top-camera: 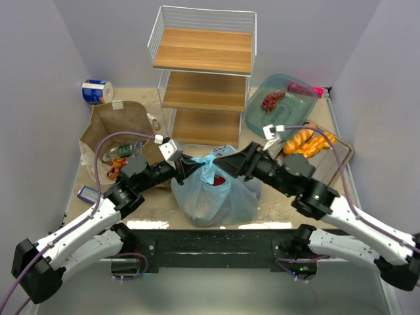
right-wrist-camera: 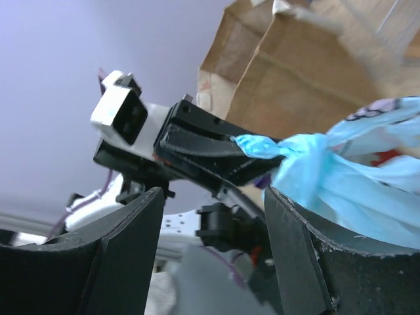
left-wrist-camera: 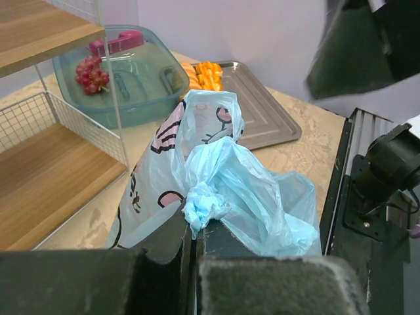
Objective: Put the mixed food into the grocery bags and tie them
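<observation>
The left gripper [left-wrist-camera: 195,231], at the bottom centre of its wrist view, is pinching the knotted twist of the light-blue plastic bag [left-wrist-camera: 226,177] between tightly pressed fingers, while the right gripper [right-wrist-camera: 213,216] is hovering just beside the knot, fingers spread and gripping nothing. Seen from overhead, the plastic bag is sitting mid-frame, the brown paper bag [top-camera: 121,125] is standing at left and orange breads [top-camera: 308,141] are lying on a tray [top-camera: 340,156] at right

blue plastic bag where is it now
In the top view the blue bag sits centrally, before the wire shelf; the left gripper pinches its twisted top.
</observation>
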`<action>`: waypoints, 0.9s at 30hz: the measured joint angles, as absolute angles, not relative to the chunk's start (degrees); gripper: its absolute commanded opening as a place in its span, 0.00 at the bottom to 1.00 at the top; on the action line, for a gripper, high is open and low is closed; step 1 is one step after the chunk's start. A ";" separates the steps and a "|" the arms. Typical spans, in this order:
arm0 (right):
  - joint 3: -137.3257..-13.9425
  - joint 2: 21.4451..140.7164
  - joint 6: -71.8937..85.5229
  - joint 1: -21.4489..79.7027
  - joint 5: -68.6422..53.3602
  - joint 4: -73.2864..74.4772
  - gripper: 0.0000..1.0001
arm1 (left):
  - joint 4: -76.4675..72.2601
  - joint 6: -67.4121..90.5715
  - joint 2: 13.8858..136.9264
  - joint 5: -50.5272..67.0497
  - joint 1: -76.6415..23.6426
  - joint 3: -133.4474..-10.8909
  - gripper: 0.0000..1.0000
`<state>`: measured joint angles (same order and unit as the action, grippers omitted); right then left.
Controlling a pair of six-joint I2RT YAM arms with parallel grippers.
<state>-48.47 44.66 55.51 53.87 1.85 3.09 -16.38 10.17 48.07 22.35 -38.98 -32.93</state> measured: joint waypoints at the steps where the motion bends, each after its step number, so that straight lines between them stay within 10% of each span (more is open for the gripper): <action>1: -48.49 47.11 58.13 54.52 1.48 0.84 0.67 | -15.99 9.69 47.86 21.19 -39.66 -32.93 0.00; 27: -44.45 52.56 80.99 65.36 20.97 0.30 0.75 | -12.62 7.68 45.50 13.23 -43.33 -32.88 0.00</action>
